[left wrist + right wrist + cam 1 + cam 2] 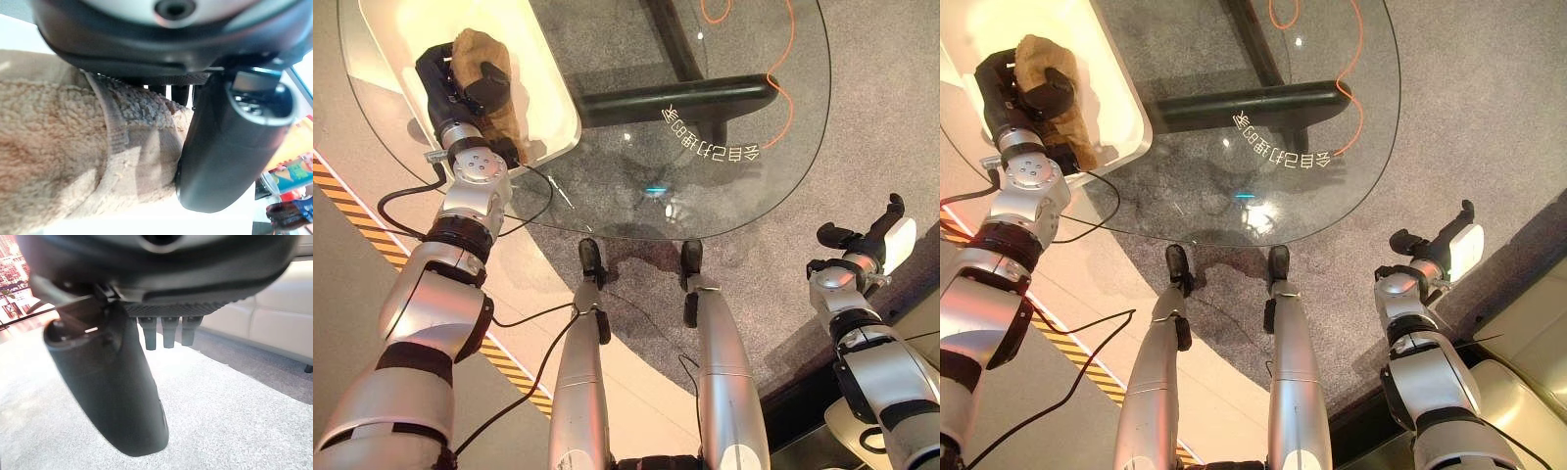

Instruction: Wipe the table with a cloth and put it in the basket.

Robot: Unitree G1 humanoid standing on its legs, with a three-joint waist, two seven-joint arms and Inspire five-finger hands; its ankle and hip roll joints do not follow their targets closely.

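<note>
A tan fluffy cloth (481,51) is in my left hand (450,86), whose thumb and fingers are curled round it. The hand and cloth sit over the white shallow basket (560,119) at the table's far left, and part of the cloth hangs down into it. In the left wrist view the thumb (230,147) presses against the cloth (73,147). My right hand (867,240) hangs beside the table at the lower right, above grey carpet. Its fingers (164,333) are straight and hold nothing.
The round glass table (724,176) has a black base (685,98) showing through it, with an orange cable (785,98) running by its right side. Yellow-black floor tape (342,191) runs at the left. A white sofa (274,323) stands past my right hand.
</note>
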